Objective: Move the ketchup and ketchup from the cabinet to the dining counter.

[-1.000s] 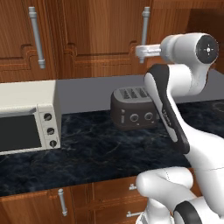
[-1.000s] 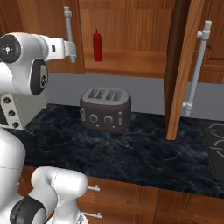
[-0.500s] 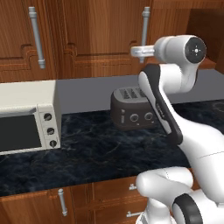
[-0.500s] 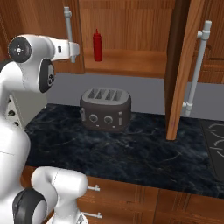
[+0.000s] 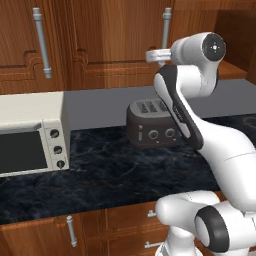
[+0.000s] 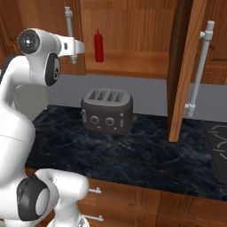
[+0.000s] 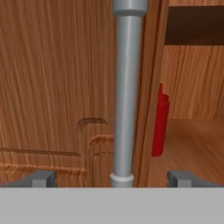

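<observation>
My gripper [image 7: 112,178] jaws spread wide, straddling door handle [image 7: 127,87]; ketchup [image 7: 160,122] sits beyond, right of centre, on cabinet [image 7: 192,144] shelf.

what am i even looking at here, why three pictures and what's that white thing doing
It is a rendered kitchen with a white robot arm with dark joints on a driving base. Two pictures come from cameras on the base, behind the arm to its left and right. The third looks out from the hand itself.

On the black marble counter stand a dark four-slot toaster and a cream toaster oven.

The arm reaches up to the reddish-brown wooden wall cabinet. In the hand view its jaws stand open on either side of a long silver bar handle, gripping nothing. One door already hangs open, and a small red squeeze bottle stands on the shelf inside.
</observation>
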Robot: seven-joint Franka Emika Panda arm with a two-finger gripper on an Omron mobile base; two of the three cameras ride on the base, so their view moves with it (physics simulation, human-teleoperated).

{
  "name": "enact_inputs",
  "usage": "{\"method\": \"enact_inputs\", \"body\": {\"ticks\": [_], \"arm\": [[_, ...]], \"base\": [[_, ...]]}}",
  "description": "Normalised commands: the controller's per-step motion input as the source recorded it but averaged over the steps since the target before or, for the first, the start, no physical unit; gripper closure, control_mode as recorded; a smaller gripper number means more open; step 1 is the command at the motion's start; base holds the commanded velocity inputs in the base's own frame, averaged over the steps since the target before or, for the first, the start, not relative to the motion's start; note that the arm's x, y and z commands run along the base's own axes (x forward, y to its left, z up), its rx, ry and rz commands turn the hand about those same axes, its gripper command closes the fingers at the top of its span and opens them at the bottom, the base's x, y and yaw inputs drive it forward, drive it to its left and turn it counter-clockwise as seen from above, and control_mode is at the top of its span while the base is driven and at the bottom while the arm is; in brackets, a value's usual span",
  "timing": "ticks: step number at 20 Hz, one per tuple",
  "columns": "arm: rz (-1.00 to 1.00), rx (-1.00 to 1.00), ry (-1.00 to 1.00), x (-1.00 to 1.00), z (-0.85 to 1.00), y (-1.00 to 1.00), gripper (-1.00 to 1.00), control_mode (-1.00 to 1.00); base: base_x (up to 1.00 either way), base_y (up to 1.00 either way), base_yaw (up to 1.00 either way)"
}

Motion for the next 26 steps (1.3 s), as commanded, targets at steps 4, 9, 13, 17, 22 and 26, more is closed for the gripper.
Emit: {"method": "enact_inputs", "body": {"ticks": [4,9,13,17,22,26], "arm": [[0.0,0.0,0.0,0.34,-0.24,0.08,-1.0,-1.0],[0.0,0.0,0.0,0.38,-0.26,0.12,-1.0,-1.0],[0.0,0.0,0.0,0.43,-0.18,0.11,-1.0,-1.0],[0.0,0.0,0.01,0.46,-0.07,0.04,-1.0,-1.0],[0.0,0.0,0.02,0.47,-0.05,0.0,-1.0,-1.0],[0.0,0.0,0.02,0.42,-0.04,0.0,-1.0,-1.0]], "base": [[0.0,0.0,0.0],[0.0,0.0,0.0],[0.0,0.0,0.0],[0.0,0.0,0.0],[0.0,0.0,0.0],[0.0,0.0,0.0]]}}
